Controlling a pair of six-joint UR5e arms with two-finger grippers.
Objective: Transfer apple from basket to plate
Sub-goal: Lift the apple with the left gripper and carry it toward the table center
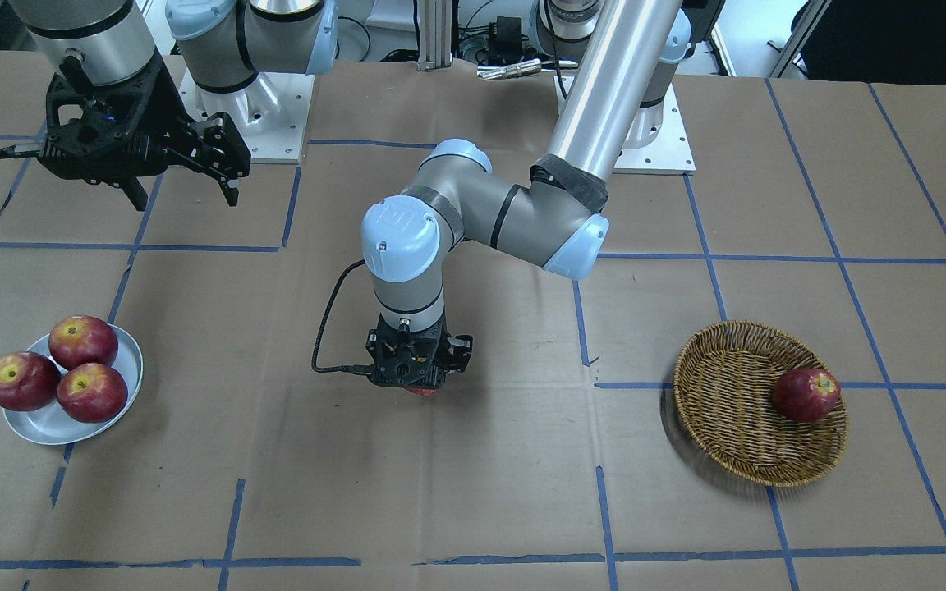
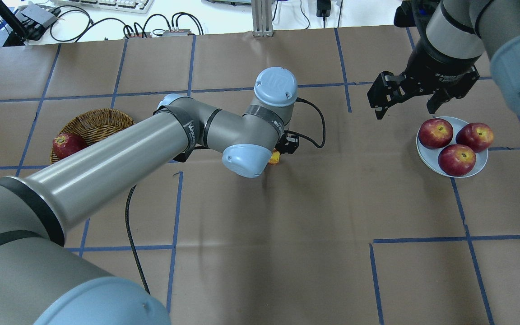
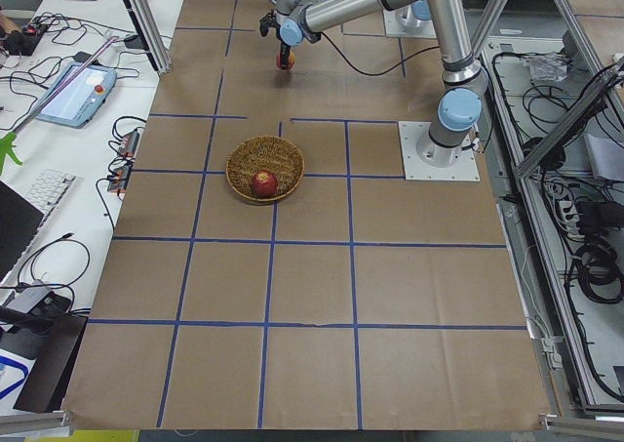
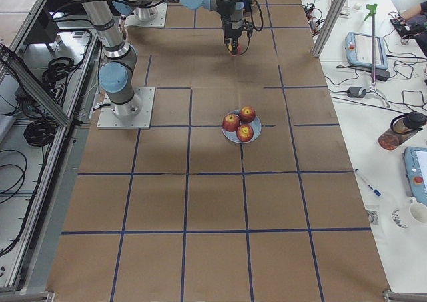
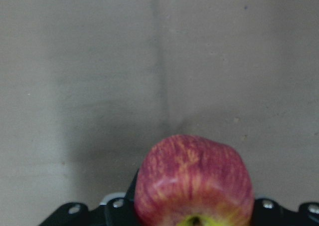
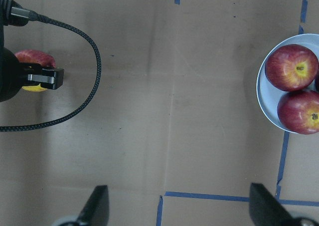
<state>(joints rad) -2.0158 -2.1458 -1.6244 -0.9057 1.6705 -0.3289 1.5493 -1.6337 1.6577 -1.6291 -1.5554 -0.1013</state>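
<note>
My left gripper (image 1: 417, 379) is shut on the apple (image 5: 192, 181), streaky red-orange with a yellow-green stem end, and holds it low over the middle of the table. Only a sliver of the apple shows under the wrist in the overhead view (image 2: 275, 158). The wicker basket (image 1: 727, 394) lies on my left side with one darker red apple (image 1: 805, 394) in it. The white plate (image 1: 38, 431) on my right side holds three dark red apples (image 1: 83, 341). My right gripper (image 1: 184, 195) hangs open and empty, above and behind the plate.
The table is covered in brown paper with a blue tape grid. The left wrist's black cable (image 2: 314, 126) loops beside the gripper. The arm bases (image 1: 654, 139) stand at the table's robot side.
</note>
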